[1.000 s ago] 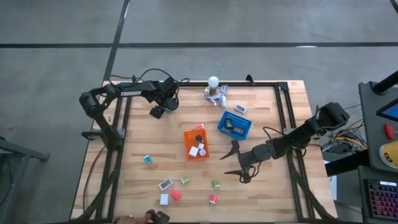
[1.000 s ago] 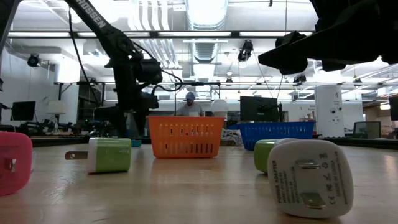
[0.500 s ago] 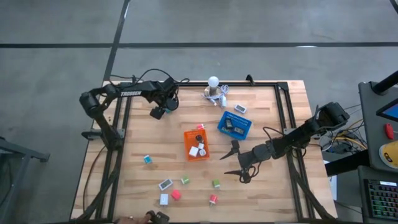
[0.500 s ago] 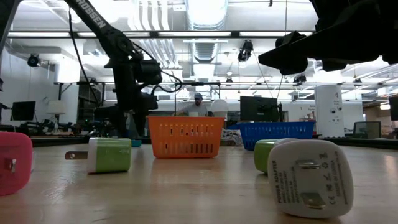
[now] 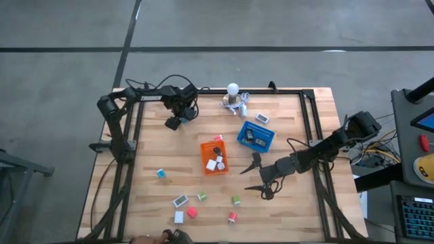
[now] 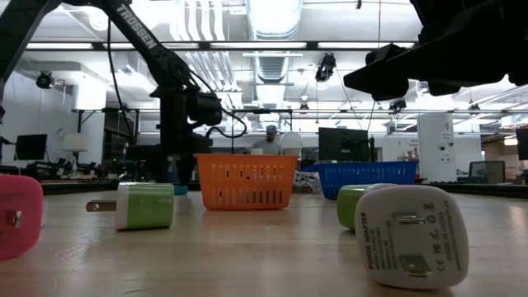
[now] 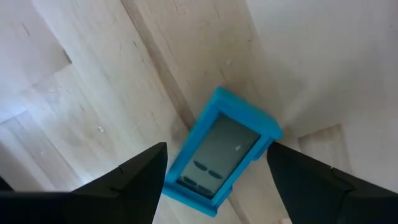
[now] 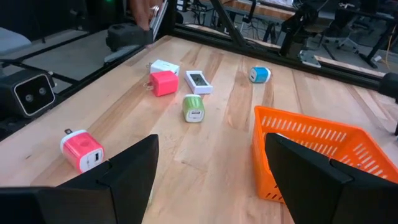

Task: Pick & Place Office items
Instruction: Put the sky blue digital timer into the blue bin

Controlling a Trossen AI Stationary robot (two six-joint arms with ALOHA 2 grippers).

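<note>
Pale wood tabletop (image 5: 291,203) under two dark arms, seen from above. Scattered across its near half: small office items, among them a teal block (image 5: 161,173), a pink plug (image 5: 192,212), green plugs (image 5: 201,196) and a white charger (image 5: 179,217). At centre, an orange tray (image 5: 207,163) already holding several pieces; beside it, nearer the far edge, a blue tray (image 5: 265,137) with a few more.

Left gripper (image 7: 216,163) at the far left of the tabletop, pointing down over a blue-framed item with a grey face (image 7: 220,152) lying flat on the wood. Jaws spread wide on either side of it, above it, nothing held.

Right gripper (image 5: 258,175) hovering right of the orange tray, also wide open and empty, waiting.

Step in hand, by judgement: approach for picking up the blue-framed piece. Next move likely calls for lowering until the fingers straddle the item's narrow sides, closing firmly, lifting clear, then carrying it across to a tray. Risk: fingertips striking the wood, or the flat piece slipping sideways on closing.
</note>
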